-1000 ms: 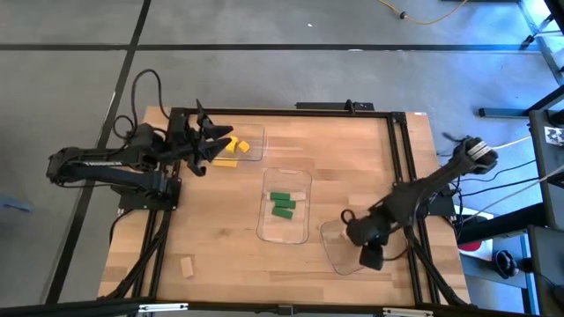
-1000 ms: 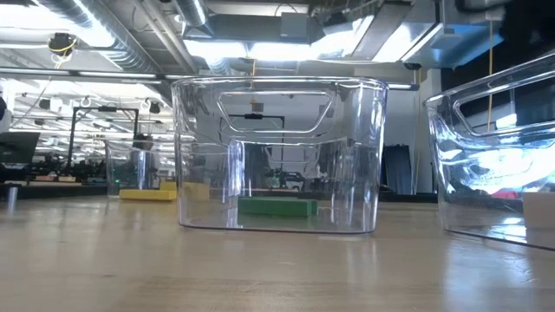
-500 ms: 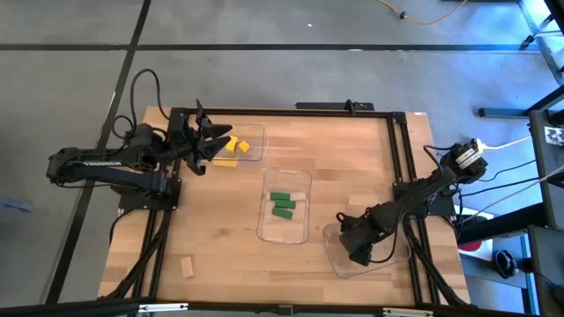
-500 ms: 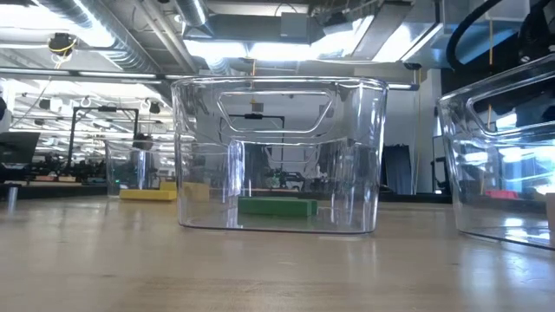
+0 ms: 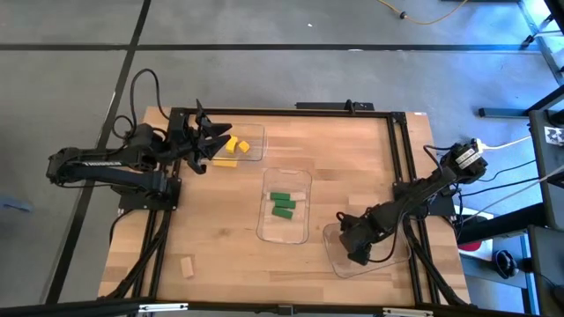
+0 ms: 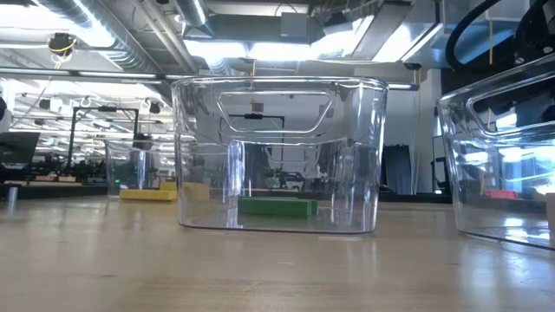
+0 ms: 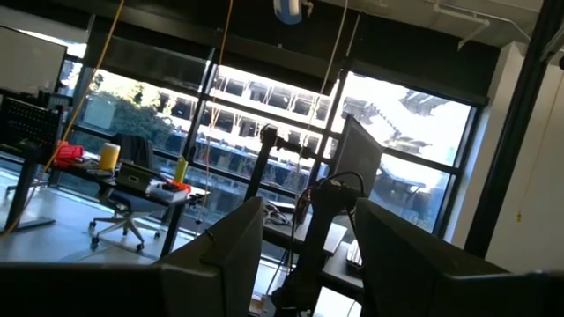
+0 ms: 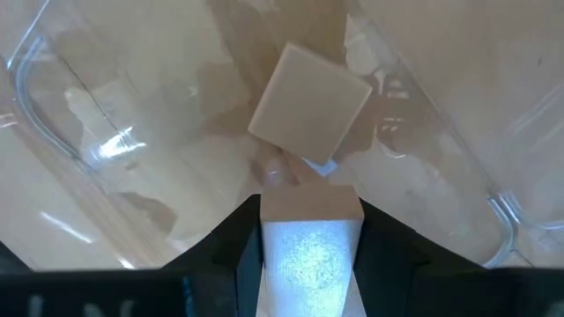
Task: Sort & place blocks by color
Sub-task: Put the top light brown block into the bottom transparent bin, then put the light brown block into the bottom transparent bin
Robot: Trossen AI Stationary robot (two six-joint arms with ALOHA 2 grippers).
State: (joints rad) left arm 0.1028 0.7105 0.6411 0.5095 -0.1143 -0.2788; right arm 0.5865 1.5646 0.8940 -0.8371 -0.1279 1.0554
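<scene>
My right gripper [image 5: 351, 246] is over the clear tray [image 5: 335, 262] at the table's near right, shut on a pale tan block [image 8: 308, 231]. A second tan block [image 8: 308, 101] lies flat on that tray's floor just beyond my fingertips. Three green blocks [image 5: 282, 203] lie in the middle tray [image 5: 286, 180]. Yellow blocks [image 5: 232, 143] lie in and at the far-left tray [image 5: 256, 150]. One more tan block [image 5: 187, 267] lies on the table near its front left. My left gripper [image 5: 220, 143] is open and empty beside the yellow blocks. My right gripper pinches the tan block's two opposite sides [image 8: 264, 220] between its two fingers [image 8: 240, 242]. The fingers point down into the tray from above. The block is just above the tray's floor, next to the other tan block; I cannot tell whether it touches the floor.
The three clear trays stand apart on the wooden table. In the low view the middle tray [image 6: 277, 156] with a green block [image 6: 277, 206] stands ahead, the right tray's wall [image 6: 503, 147] to its right. Black frame rails [image 5: 401, 158] run along the table's sides.
My right gripper has gone toward the table's left and down into the near-right tray, still shut on the tan block. In the low view that tray has slid a little to the right.
</scene>
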